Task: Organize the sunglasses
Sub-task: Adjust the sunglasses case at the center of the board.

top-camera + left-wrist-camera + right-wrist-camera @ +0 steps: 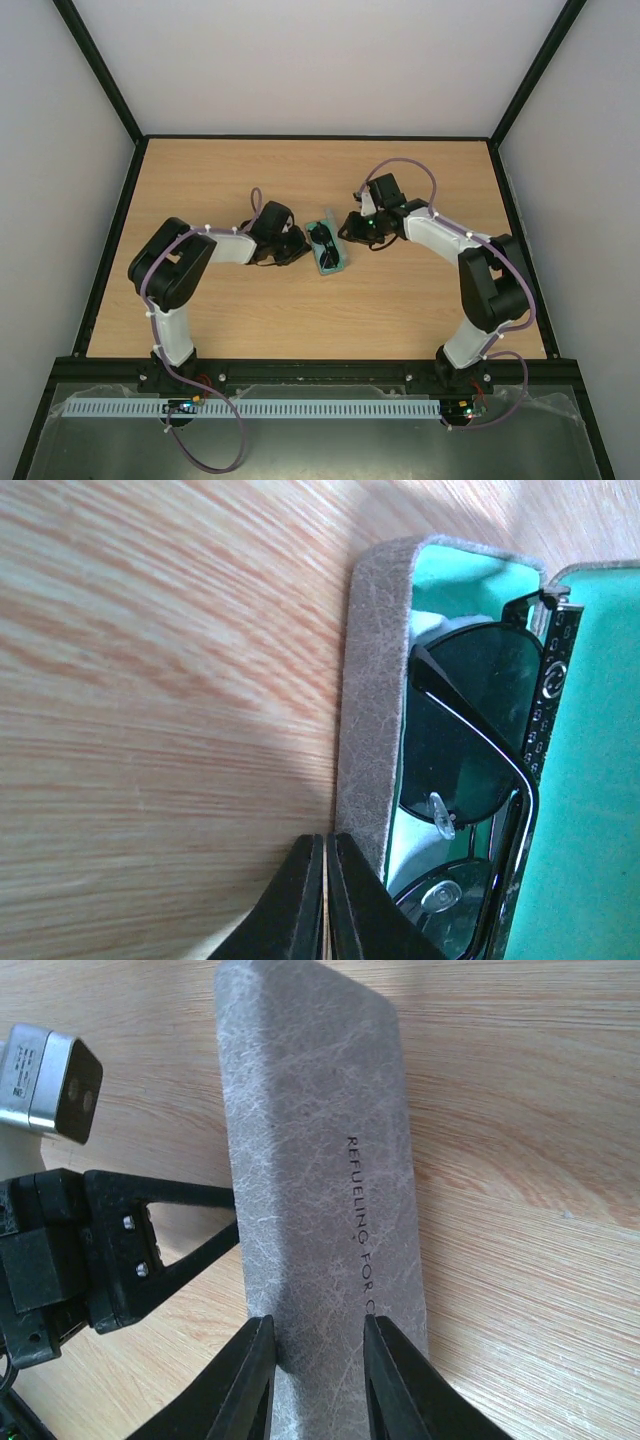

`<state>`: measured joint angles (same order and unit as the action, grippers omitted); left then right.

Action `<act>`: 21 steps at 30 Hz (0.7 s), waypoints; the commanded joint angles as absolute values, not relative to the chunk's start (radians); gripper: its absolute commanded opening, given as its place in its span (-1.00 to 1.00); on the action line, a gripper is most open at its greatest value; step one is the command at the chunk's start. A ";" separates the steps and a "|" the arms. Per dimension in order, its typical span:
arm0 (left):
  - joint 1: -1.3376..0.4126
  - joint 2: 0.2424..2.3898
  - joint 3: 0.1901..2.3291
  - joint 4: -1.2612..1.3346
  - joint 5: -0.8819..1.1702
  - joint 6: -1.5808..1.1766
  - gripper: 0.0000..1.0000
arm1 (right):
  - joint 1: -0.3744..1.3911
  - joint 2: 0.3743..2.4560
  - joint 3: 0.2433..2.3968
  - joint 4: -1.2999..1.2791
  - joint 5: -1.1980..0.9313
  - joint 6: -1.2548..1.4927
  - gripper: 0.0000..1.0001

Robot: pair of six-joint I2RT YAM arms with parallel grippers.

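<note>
The sunglasses lie folded inside the open grey case at the table's middle. In the left wrist view their dark lenses rest on a pale blue cloth. My left gripper is shut with nothing between its fingers, and its tips touch the outside of the case's grey side wall. It sits just left of the case. My right gripper is on the case's right side. Its fingers stand apart against the outer face of the raised grey lid, which is wider than the gap.
In the right wrist view, the left arm's black fingers and grey camera block show beyond the lid's left edge. Bare wooden tabletop surrounds the case, ringed by a black frame.
</note>
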<state>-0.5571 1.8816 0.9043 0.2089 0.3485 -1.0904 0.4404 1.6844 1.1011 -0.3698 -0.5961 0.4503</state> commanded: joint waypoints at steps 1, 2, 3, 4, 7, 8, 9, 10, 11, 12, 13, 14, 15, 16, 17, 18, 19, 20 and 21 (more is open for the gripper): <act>-0.557 1.907 0.938 0.197 0.329 -1.073 -0.89 | 0.443 1.660 1.070 -0.350 -0.614 0.450 -0.45; -0.557 1.907 0.940 0.196 0.329 -1.072 -0.89 | 0.443 1.658 1.069 -0.351 -0.612 0.448 -0.45; -0.557 1.904 0.938 0.194 0.328 -1.070 -0.89 | 0.444 1.658 1.068 -0.352 -0.611 0.448 -0.45; -0.556 1.902 0.937 0.193 0.326 -1.069 -0.89 | 0.444 1.658 1.067 -0.351 -0.611 0.447 -0.46; -0.551 1.902 0.933 0.195 0.324 -1.065 -0.89 | 0.444 1.662 1.069 -0.347 -0.617 0.452 -0.50; -0.549 1.903 0.933 0.196 0.325 -1.066 -0.89 | 0.446 1.668 1.073 -0.346 -0.619 0.454 -0.53; -0.548 1.905 0.933 0.197 0.328 -1.067 -0.89 | 0.450 1.673 1.076 -0.346 -0.618 0.455 -0.54; -0.546 1.907 0.933 0.199 0.330 -1.066 -0.89 | 0.455 1.679 1.081 -0.347 -0.617 0.456 -0.55; -0.546 1.907 0.933 0.202 0.331 -1.066 -0.89 | 0.461 1.684 1.085 -0.347 -0.617 0.456 -0.56; -0.546 1.907 0.933 0.202 0.333 -1.067 -0.89 | 0.466 1.689 1.088 -0.347 -0.614 0.456 -0.57; -0.544 1.906 0.933 0.202 0.334 -1.066 -0.89 | 0.471 1.693 1.089 -0.343 -0.611 0.458 -0.57; -0.544 1.904 0.934 0.202 0.334 -1.067 -0.89 | 0.475 1.695 1.089 -0.340 -0.610 0.461 -0.57; -0.543 1.903 0.935 0.202 0.334 -1.065 -0.89 | 0.479 1.698 1.088 -0.337 -0.609 0.466 -0.57; -0.542 1.900 0.936 0.202 0.334 -1.065 -0.90 | 0.483 1.702 1.089 -0.335 -0.608 0.467 -0.57; -0.541 1.901 0.937 0.202 0.336 -1.063 -0.89 | 0.485 1.704 1.091 -0.336 -0.605 0.468 -0.57; -0.540 1.901 0.938 0.202 0.337 -1.062 -0.89 | 0.488 1.706 1.092 -0.336 -0.603 0.469 -0.57; -0.540 1.901 0.940 0.201 0.339 -1.061 -0.89 | 0.490 1.707 1.091 -0.334 -0.603 0.470 -0.57; -0.539 1.901 0.940 0.201 0.340 -1.060 -0.89 | 0.492 1.707 1.091 -0.332 -0.602 0.472 -0.57; -0.537 1.901 0.940 0.201 0.341 -1.059 -0.89 | 0.494 1.707 1.088 -0.330 -0.600 0.475 -0.57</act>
